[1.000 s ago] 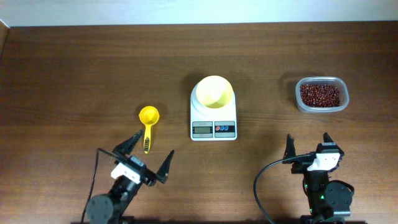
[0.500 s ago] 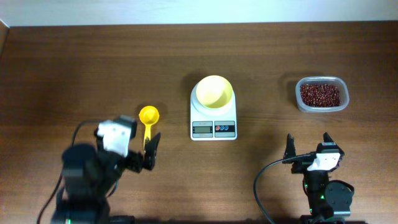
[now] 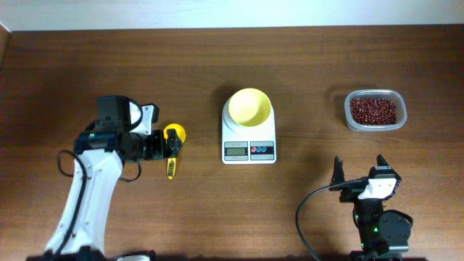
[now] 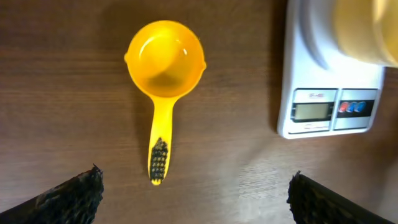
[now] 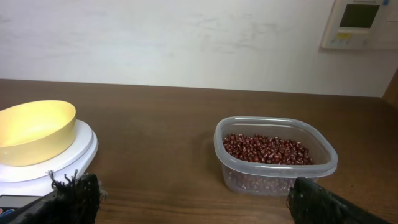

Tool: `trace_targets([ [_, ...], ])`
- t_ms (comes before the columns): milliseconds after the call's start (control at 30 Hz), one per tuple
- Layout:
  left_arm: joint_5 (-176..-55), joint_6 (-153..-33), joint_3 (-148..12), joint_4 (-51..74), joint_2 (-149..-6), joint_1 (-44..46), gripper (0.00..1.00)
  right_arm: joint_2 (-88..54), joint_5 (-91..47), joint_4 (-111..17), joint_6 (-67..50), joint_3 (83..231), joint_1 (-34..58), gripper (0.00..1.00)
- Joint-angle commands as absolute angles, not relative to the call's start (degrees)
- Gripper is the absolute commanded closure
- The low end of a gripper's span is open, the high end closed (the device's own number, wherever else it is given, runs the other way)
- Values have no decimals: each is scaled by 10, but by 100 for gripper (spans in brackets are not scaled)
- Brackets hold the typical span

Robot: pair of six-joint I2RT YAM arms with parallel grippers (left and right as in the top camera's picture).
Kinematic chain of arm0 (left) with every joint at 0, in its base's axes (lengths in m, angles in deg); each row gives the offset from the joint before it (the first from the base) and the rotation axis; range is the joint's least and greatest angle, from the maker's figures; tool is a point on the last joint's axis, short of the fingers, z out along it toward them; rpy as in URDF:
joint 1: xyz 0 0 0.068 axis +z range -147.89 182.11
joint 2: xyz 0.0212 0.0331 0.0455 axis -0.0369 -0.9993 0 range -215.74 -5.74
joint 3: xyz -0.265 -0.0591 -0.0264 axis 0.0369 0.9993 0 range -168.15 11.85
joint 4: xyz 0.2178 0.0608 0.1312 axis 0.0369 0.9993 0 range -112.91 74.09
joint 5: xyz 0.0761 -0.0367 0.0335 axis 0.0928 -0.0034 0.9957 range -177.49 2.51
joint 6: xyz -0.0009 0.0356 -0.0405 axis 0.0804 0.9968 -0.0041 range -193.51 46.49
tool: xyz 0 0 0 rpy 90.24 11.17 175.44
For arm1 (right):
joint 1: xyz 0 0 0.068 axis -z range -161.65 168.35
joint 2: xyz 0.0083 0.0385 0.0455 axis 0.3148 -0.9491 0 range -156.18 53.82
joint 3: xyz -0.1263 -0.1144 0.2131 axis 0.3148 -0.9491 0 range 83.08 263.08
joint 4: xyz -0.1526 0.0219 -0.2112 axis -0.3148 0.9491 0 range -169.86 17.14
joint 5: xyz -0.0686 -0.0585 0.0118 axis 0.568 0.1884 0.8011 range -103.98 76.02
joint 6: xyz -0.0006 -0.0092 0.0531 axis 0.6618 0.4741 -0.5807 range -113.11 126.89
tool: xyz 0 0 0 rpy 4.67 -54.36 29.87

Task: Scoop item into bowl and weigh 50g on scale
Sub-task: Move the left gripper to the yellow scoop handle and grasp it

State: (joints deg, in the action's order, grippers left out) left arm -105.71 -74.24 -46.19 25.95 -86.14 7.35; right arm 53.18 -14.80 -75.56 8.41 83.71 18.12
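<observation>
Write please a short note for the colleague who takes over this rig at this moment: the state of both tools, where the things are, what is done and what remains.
Left tool: open, over the yellow scoop, not gripping it. The scoop lies empty on the table, left of the scale.
Right tool: open, holding nothing, at the near edge on the right.
Bowl: empty, standing on the scale at the table centre.
Beans: all in the clear container, right of the scale.
Done: the bowl is on the scale.
Left: grip the scoop, scoop beans, fill the bowl to the target weight.
</observation>
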Motion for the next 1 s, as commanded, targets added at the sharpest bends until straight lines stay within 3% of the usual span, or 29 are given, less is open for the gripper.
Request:
trace_targets([
  [0,-1053,-748,-472,256,-934,76,1,535,-141,-752,82,834,177,1],
  [300,-1132,-649,-471,225,-1066,142,0,535,-141,-752,82,834,177,1],
  [667,-1181,-605,-470,211,-1193,145,11,535,-141,-752,82,834,177,1],
  [800,-1149,-606,-470,252,-1219,145,20,535,-141,-752,82,834,177,1],
  [967,-1143,-616,-448,260,-1228,145,21,535,-141,-752,82,834,177,1],
])
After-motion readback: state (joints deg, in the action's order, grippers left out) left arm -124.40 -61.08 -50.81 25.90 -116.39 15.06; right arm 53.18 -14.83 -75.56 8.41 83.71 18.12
